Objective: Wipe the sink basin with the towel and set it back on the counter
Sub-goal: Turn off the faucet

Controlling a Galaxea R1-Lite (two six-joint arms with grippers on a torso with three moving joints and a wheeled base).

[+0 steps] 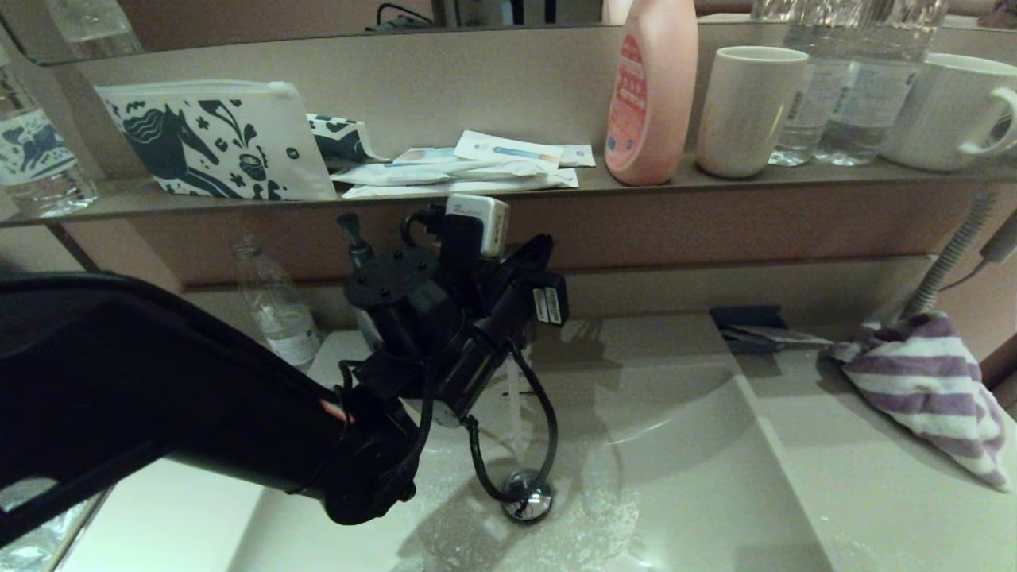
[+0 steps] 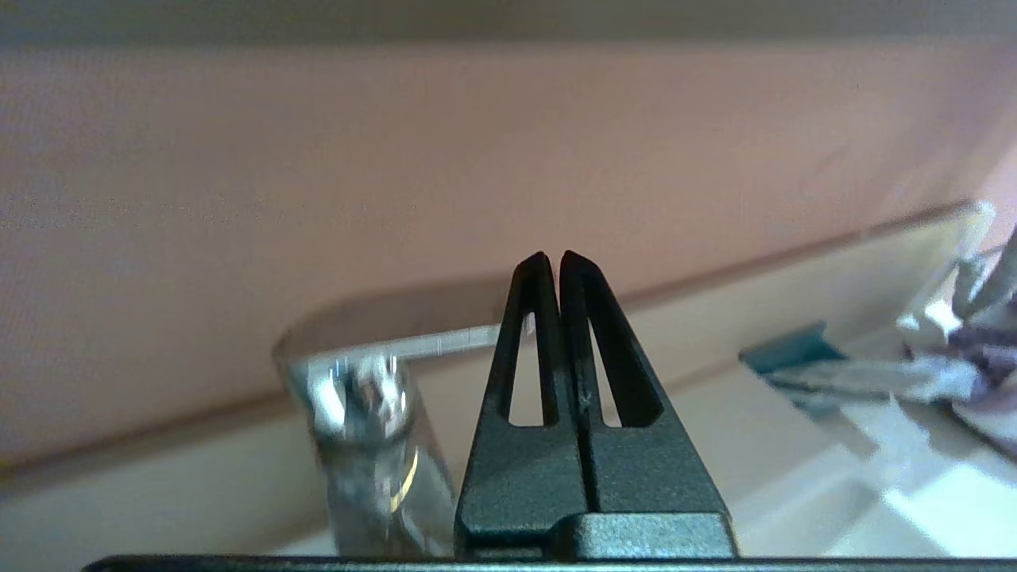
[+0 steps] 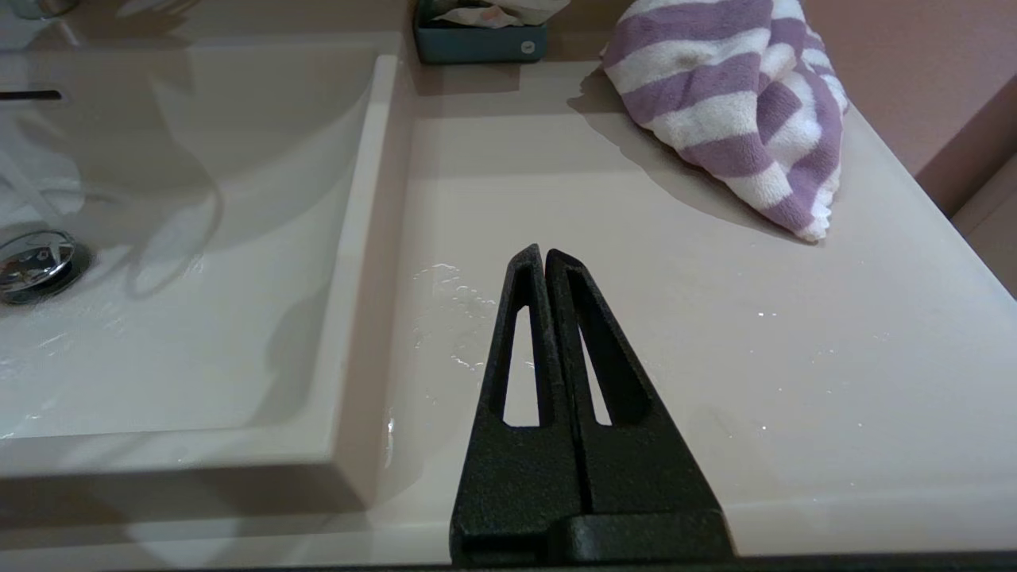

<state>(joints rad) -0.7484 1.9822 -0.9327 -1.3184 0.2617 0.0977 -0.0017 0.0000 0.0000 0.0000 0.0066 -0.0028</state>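
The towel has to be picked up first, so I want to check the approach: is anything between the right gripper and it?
Nothing visible. The right gripper, fingers shut, sits over bare counter, wet in spots. The towel lies beyond it toward the back wall, with only open counter between. A blue box sits off to the side.

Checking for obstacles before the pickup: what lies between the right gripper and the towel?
Only bare counter with a few water droplets, as the right wrist view shows. The right gripper, fingers shut, points toward the towel, which lies apart from it.
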